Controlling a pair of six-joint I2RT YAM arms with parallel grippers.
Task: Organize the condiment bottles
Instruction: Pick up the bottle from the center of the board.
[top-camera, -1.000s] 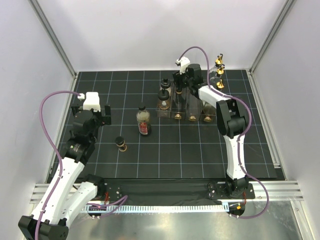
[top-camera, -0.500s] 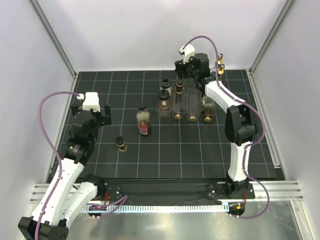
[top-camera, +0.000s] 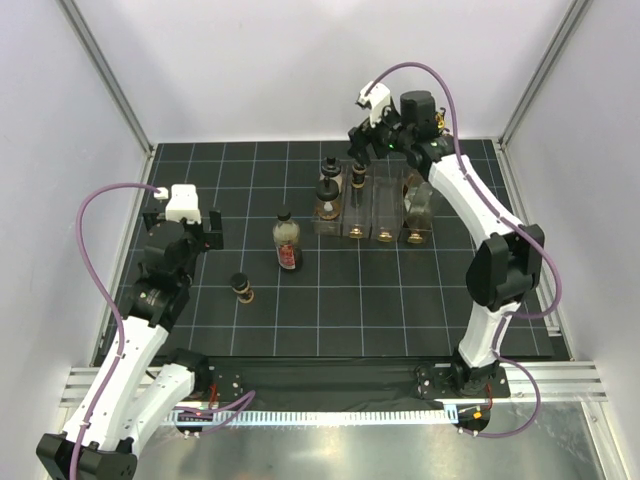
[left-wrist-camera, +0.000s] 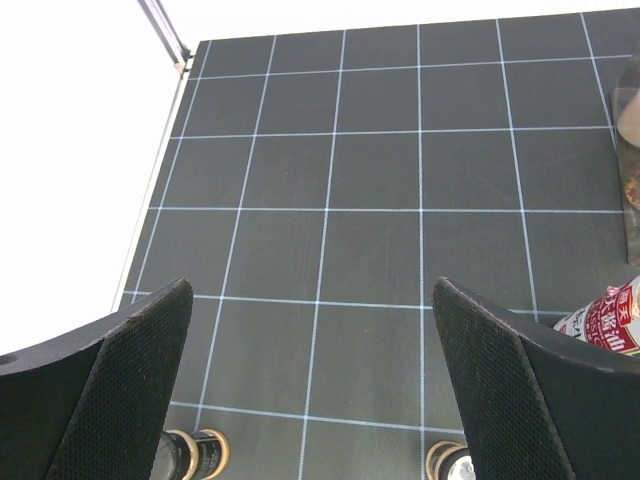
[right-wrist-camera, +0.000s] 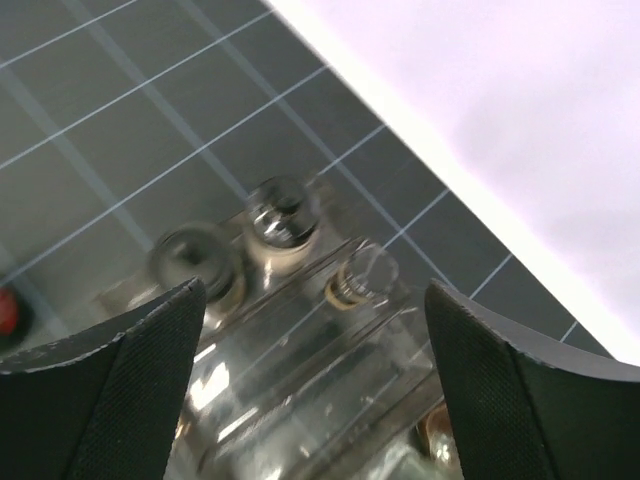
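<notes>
- Right claw (right-wrist-camera: 310, 295) has lifted off the rack (top-camera: 386, 210), upper centre, now spread and empty; likely a drop-off done.
- Left claw (left-wrist-camera: 310, 295) spread, idle.
- Red-labelled bottle (top-camera: 287, 243) and brown bottle (top-camera: 241, 288) wait mid-frame.

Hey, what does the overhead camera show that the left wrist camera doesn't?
Only the overhead camera: the right pincer raised above the back of the clear plastic compartment rack, with glass bottles standing in it.
Only the left wrist camera: the left pincer close up, its black mesh-textured fingers wide apart, nothing between them.
Both: the black gridded mat and the red-labelled glass bottle standing on it.
</notes>
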